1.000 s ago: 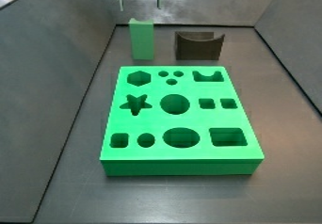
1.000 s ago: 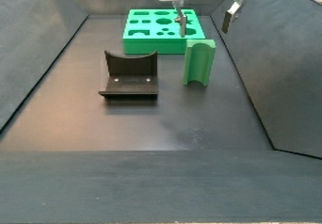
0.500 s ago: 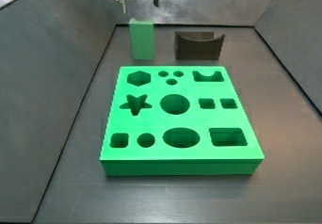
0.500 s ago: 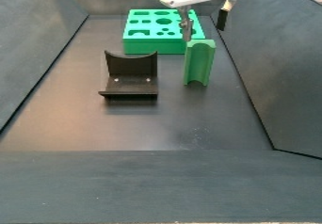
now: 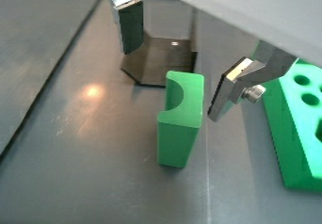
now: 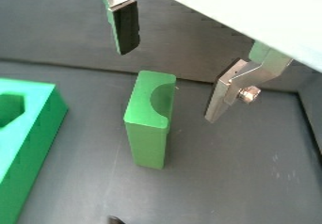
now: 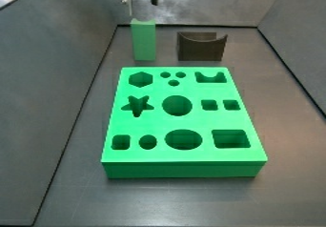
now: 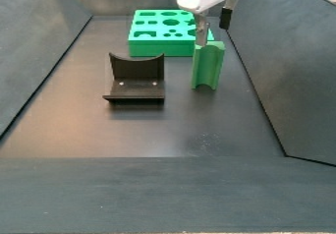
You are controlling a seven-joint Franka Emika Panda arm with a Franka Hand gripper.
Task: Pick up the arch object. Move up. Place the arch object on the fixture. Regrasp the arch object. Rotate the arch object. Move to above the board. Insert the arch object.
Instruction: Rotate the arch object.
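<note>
Overhead, spread pincer [image 6: 174, 63] hovers above arch object [image 6: 151, 118].

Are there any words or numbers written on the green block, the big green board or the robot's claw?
None can be read: the arch object, the board, the fixture and the open gripper above the arch object all show plain surfaces, with no words, numbers or signs.

No readable text, label, brand, number or sign on anything visible.
</note>
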